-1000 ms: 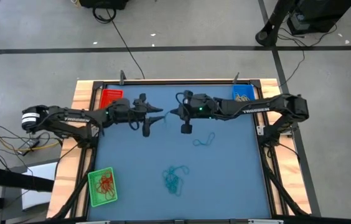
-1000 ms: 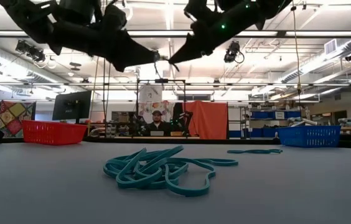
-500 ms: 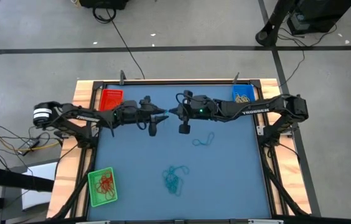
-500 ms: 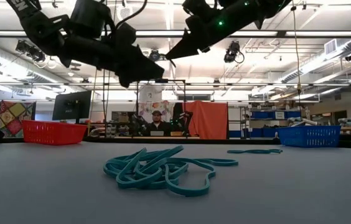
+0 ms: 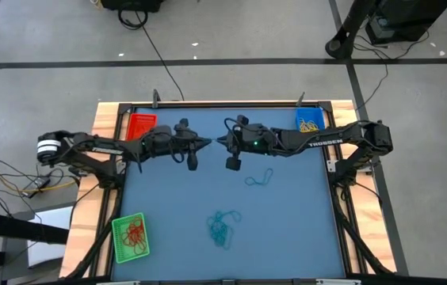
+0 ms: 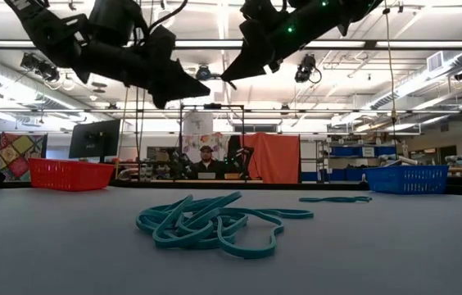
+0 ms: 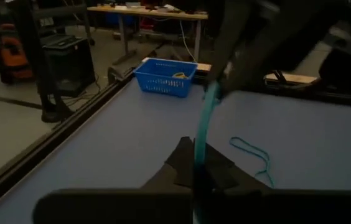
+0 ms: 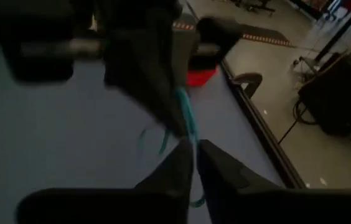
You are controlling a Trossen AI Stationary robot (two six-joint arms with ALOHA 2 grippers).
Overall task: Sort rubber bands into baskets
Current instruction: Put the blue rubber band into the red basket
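Two grippers meet tip to tip above the table (image 5: 287, 237). The left gripper (image 5: 205, 143) is clamped on a teal rubber band (image 7: 205, 130). The right gripper (image 5: 220, 142), fingers slightly parted, is just beside that band.

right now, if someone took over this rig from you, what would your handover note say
Left gripper: shut on a teal rubber band, held up over the far middle of the table.
Right gripper: tip to tip with the left one, at the other end of that band.
Baskets: green basket near left, with red bands; blue basket far right, with yellow bands; red basket far left, with no bands visible.
Left to do: the held band, a teal pile and a loose teal band on the table.
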